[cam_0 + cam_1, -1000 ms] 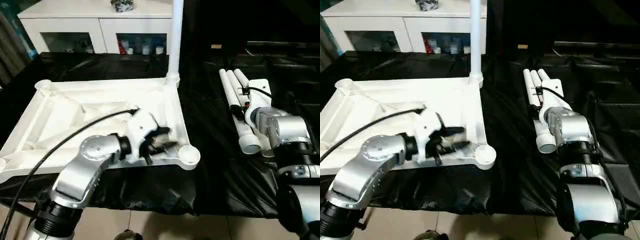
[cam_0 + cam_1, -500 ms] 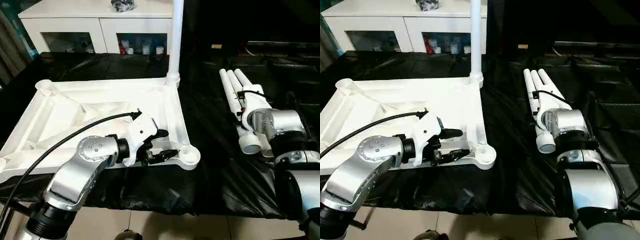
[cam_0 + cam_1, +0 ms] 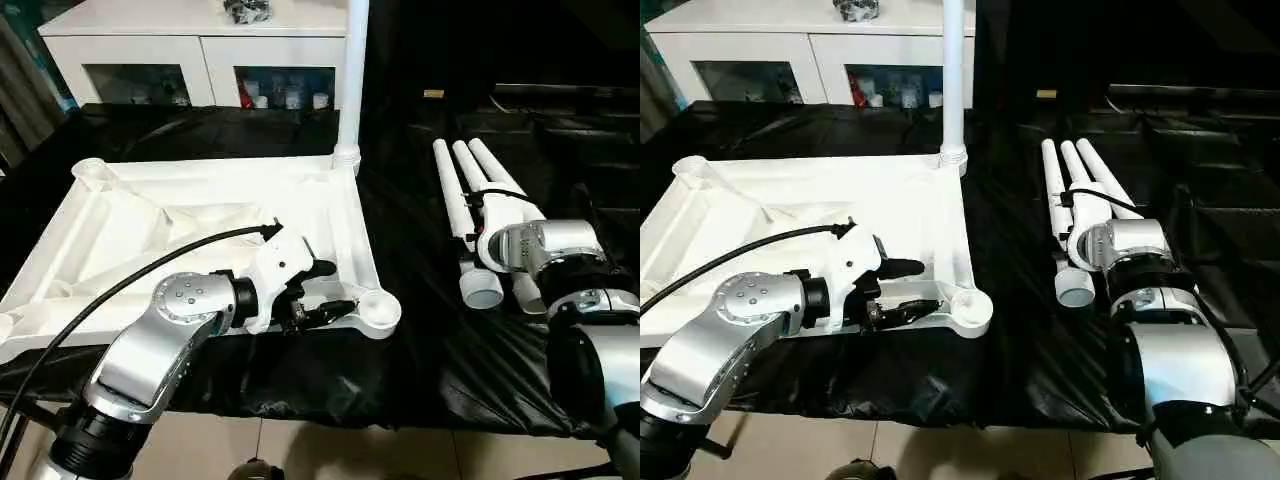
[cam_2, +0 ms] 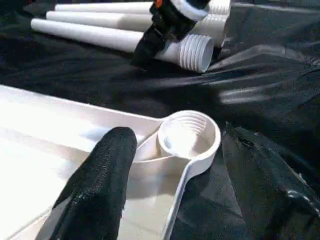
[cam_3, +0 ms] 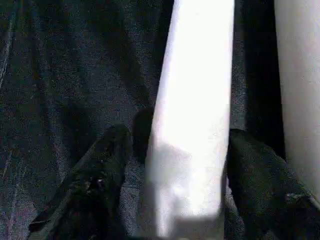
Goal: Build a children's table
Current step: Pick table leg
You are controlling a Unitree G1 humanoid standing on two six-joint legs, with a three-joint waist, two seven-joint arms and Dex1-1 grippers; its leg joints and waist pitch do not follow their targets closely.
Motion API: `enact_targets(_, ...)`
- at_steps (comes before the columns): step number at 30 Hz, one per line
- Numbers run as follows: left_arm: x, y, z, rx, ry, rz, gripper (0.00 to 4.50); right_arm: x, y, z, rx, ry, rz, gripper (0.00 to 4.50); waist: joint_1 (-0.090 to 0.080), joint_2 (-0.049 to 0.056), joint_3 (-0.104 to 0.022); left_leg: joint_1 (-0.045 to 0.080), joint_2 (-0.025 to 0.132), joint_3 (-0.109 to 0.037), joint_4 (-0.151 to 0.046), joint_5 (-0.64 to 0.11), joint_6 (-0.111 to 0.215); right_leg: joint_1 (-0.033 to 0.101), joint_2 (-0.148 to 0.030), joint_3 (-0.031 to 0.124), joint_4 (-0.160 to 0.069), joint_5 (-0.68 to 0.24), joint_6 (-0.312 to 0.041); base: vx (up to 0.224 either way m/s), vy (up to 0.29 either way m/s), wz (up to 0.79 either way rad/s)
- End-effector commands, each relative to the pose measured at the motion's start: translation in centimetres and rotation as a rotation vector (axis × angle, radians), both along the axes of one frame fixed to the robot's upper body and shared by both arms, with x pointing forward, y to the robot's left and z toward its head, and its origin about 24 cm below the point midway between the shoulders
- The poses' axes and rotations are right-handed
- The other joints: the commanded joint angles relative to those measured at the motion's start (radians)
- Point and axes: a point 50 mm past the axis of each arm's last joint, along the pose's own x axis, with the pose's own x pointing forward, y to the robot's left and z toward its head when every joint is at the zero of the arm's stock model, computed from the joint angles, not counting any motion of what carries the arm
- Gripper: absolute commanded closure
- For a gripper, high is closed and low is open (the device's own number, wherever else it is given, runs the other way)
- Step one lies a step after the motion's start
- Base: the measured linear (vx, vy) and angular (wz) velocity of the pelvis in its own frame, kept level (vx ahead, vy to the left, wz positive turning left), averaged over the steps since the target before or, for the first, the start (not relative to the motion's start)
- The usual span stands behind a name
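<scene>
White plastic, smooth and glossy, is what I must handle here: the tabletop (image 3: 200, 230) lies upside down on the black sheet (image 3: 430, 330), ribbed underside up, at about nine o'clock from the middle of my head view. One leg (image 3: 350, 80) already stands upright in its far corner socket, at twelve o'clock. Three loose legs (image 3: 1080, 190) lie side by side at about three o'clock. I judge these legs to be light, stiff and hollow, but round and slippery, so they can roll or slide between the pads. My right gripper (image 5: 170, 165) has one finger on each side of one loose leg, near its thick threaded end (image 4: 197, 52); whether the fingers (image 5: 100, 175) already press on it I cannot tell. I think the thick end is the better place to hold, because the taper there is small. My left gripper (image 3: 325, 292) has its jaws apart, one on each side of the tabletop's near rim, beside the empty near corner socket (image 4: 187, 135) at six o'clock.
</scene>
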Motion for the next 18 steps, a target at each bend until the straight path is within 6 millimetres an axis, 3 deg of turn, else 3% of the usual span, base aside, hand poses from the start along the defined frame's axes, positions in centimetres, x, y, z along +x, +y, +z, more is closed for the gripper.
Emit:
enact_targets(1,0.0,0.1,0.4,0.005,-0.006,0.001,1.34,0.2,0.2,0.2,0.026,-0.012,-0.018,1.73,0.002,-0.020,-0.069,0.021,0.052,-0.024,-0.063,-0.175,-0.010,0.040,-0.057,0.039,-0.062,-0.204,-0.233,0.000,0.000,0.00)
enact_targets(6,0.2,0.2,0.5,-0.002,-0.020,0.016,1.34,0.3,-0.2,0.2,0.049,-0.033,-0.064,2.13,0.002,-0.018,-0.070,0.022,0.052,-0.023,-0.062,-0.177,-0.010,0.040,-0.057,0.040,-0.062,-0.200,-0.232,0.000,0.000,0.00)
enact_targets(11,1.5,0.2,0.9,-0.051,-0.071,0.106,1.34,0.7,-0.6,1.0,0.141,-0.107,-0.109,2.48,0.001,-0.002,-0.071,0.023,0.050,-0.025,-0.060,-0.193,-0.016,0.041,-0.053,0.038,-0.061,-0.166,-0.237,0.000,0.000,0.00)
enact_targets(16,2.8,0.0,1.2,-0.125,-0.081,0.207,1.34,0.9,-0.6,1.5,0.229,-0.182,-0.115,2.65,0.002,-0.008,-0.074,0.020,0.050,-0.024,-0.058,-0.185,-0.005,0.046,-0.055,0.037,-0.061,-0.138,-0.247,0.000,0.000,0.00)
enact_targets(18,4.4,-0.4,1.9,-0.191,-0.103,0.306,1.34,1.4,-0.4,3.1,0.396,-0.364,-0.076,2.65,0.007,-0.011,-0.077,0.020,0.050,-0.023,-0.055,-0.174,0.010,0.048,-0.057,0.038,-0.060,-0.123,-0.238,0.000,0.000,0.00)
